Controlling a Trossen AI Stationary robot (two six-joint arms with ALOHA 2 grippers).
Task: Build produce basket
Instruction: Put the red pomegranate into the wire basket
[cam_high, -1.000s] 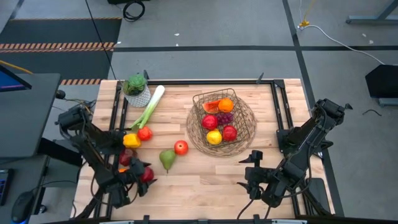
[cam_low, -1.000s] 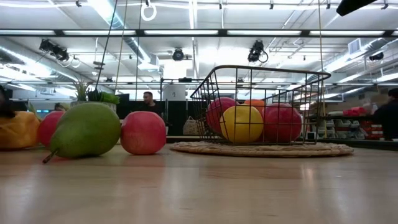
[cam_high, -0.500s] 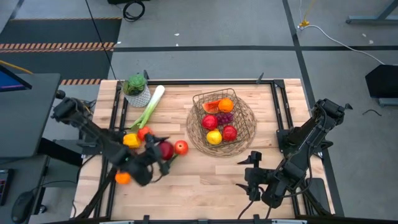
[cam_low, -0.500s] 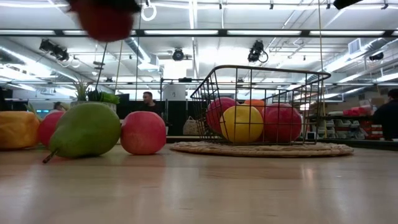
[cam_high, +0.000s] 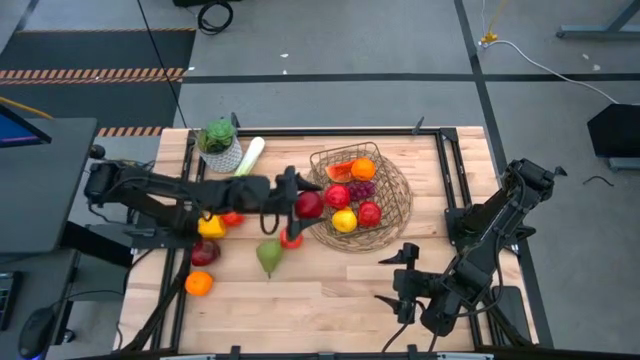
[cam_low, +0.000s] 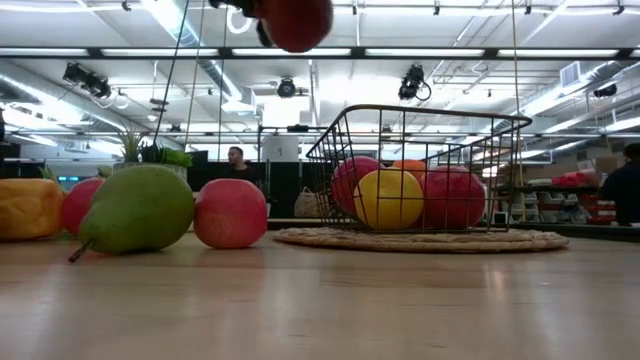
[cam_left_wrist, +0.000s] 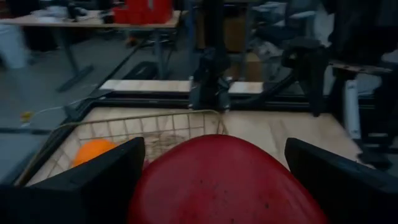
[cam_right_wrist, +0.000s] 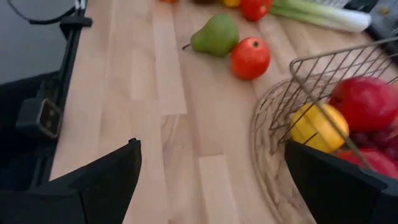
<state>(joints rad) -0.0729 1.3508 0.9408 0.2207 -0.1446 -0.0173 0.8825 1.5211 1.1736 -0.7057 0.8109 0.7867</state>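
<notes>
My left gripper (cam_high: 304, 205) is shut on a dark red apple (cam_high: 310, 204), high over the table just left of the basket's (cam_high: 398, 190) rim; the low view shows that apple (cam_low: 295, 18) at its top edge. The basket holds an orange (cam_high: 363, 168), red apples, purple grapes and a yellow fruit (cam_high: 344, 221). On the table lie a green pear (cam_high: 268, 256), a red apple (cam_high: 289, 240), a yellow pepper (cam_high: 211, 226), another orange (cam_high: 198, 283) and a leek (cam_high: 246, 162). My right gripper (cam_high: 398, 275) waits open near the table's near right. My left gripper pinches the dark red apple (cam_left_wrist: 224, 180) between its two fingers (cam_left_wrist: 93, 180), one on each side of the fruit. The fingers reach roughly level from the table's left. The apple is lifted clear of the table.
A green plant in a white pot (cam_high: 219, 142) stands at the far left by the leek. A dark red fruit (cam_high: 204, 252) and a small red one (cam_high: 232, 216) lie by the pepper. Bare wood (cam_high: 330, 295) stretches along the near edge between the arms.
My left gripper, shut on the dark red apple, rose from the table's near left corner and swung right and toward the far edge, up to the basket's left rim. The apple went from table height to well above the other fruit. An orange now shows at the near left.
</notes>
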